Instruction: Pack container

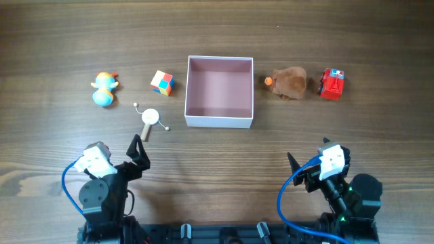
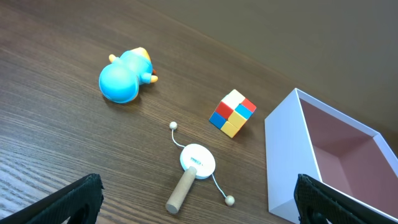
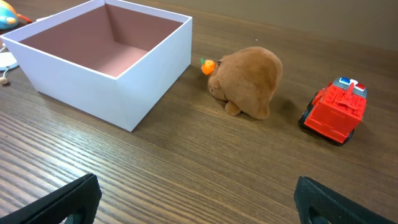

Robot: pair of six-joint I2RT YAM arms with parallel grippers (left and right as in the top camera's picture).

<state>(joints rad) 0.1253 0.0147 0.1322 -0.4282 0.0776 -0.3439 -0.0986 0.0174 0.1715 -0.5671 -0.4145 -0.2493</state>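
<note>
Five toys: all lie on the table [image 1: 217, 27], outside the container.
Container [image 1: 218, 123]: sits upright mid-table, between the two groups of toys; white walls, and only its pink floor shows inside.
Duck [image 1: 104, 89]: farthest left, blue with a yellow head, well apart from the container.
Cube [image 1: 162, 83]: between duck and container, near the container's left wall and not touching it.
Drum [image 1: 150, 120]: a small white rattle drum with a wooden handle and two beaded cords, lying flat nearer the left arm than the cube, just off the container's front left corner.
Plush [image 1: 289, 83]: brown with an orange bit at one end, just beside the container's right wall.
Truck [image 1: 331, 84]: red, right of the plush, with a small gap between them.
Left gripper [image 1: 138, 156]: low over the table near its base, jaws wide apart, holding nothing; its wrist view takes in duck, cube, drum and a container corner.
Right gripper [image 1: 298, 169]: likewise near its base, jaws wide apart, holding nothing; its wrist view takes in container, plush and truck.
</note>
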